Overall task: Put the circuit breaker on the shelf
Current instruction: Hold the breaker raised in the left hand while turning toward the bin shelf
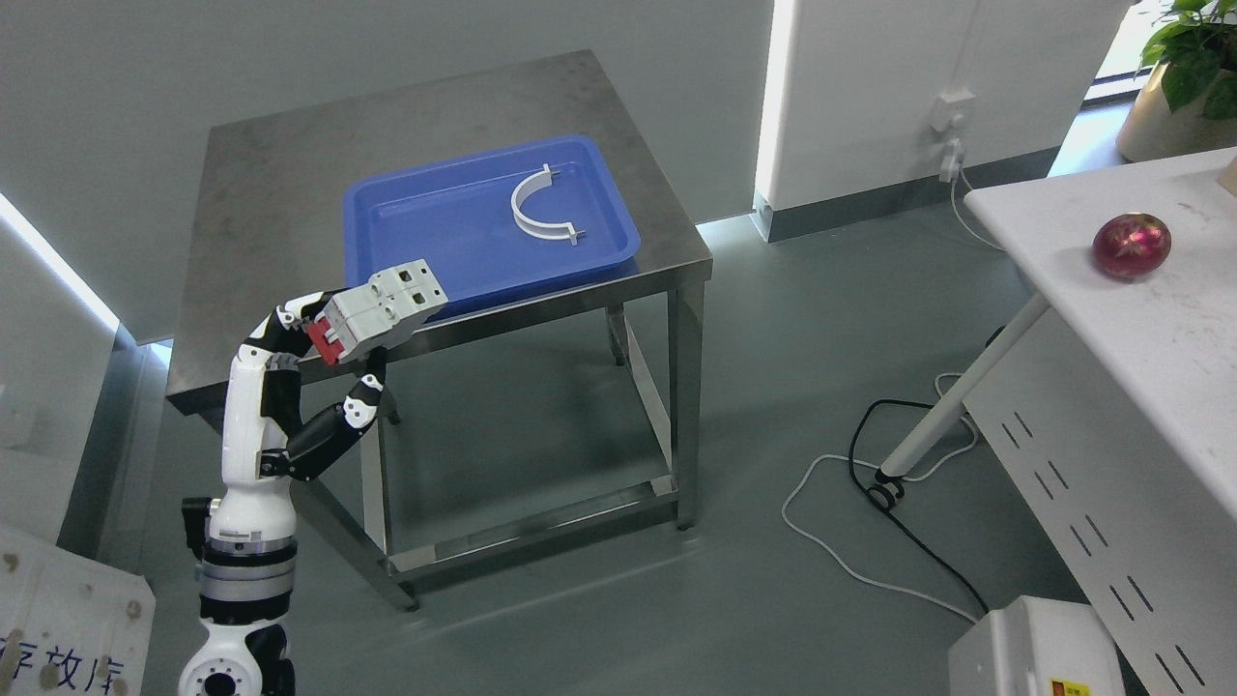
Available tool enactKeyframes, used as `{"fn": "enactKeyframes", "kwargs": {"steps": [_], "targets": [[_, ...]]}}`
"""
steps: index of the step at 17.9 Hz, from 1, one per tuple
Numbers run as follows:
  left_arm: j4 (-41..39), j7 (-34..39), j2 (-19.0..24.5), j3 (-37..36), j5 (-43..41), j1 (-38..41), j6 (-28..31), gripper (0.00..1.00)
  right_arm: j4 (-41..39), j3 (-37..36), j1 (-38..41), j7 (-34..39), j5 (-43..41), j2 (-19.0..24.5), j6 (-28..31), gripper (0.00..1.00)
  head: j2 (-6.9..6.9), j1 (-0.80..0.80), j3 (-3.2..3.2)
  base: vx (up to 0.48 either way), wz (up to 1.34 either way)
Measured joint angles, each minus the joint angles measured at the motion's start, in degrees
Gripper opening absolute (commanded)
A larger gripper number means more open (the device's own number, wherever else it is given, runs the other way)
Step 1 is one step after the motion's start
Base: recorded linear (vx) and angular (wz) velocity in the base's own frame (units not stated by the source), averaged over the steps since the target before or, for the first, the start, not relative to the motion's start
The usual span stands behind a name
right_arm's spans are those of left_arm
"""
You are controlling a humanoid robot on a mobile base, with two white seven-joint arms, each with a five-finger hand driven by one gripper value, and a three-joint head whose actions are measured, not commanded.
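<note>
My left hand (333,353) rises from the lower left, its fingers shut around a grey circuit breaker (385,309) with a red end. It holds the breaker in the air at the near edge of the steel table (261,193), just in front of the blue tray (454,232). A white curved clip (539,208) lies in that tray. No shelf shows in the view. My right arm is out of sight.
A white table (1140,319) at the right carries a dark red ball (1131,246). Cables (870,483) trail over the floor by its leg. A white box (1034,648) sits at the bottom right, a potted plant (1189,68) in the top right corner.
</note>
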Motion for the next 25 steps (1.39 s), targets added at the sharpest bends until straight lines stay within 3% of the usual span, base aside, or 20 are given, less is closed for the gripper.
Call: {"fn": "enactKeyframes", "kwargs": {"steps": [25], "targets": [[-1.7, 0.1, -0.2, 0.3, 1.7, -2.8, 0.9, 0.14, 0.0, 0.0, 0.0, -0.6, 0.0, 0.0, 0.0, 1.00, 0.00, 0.00, 0.00, -0.267, 0.21]]}}
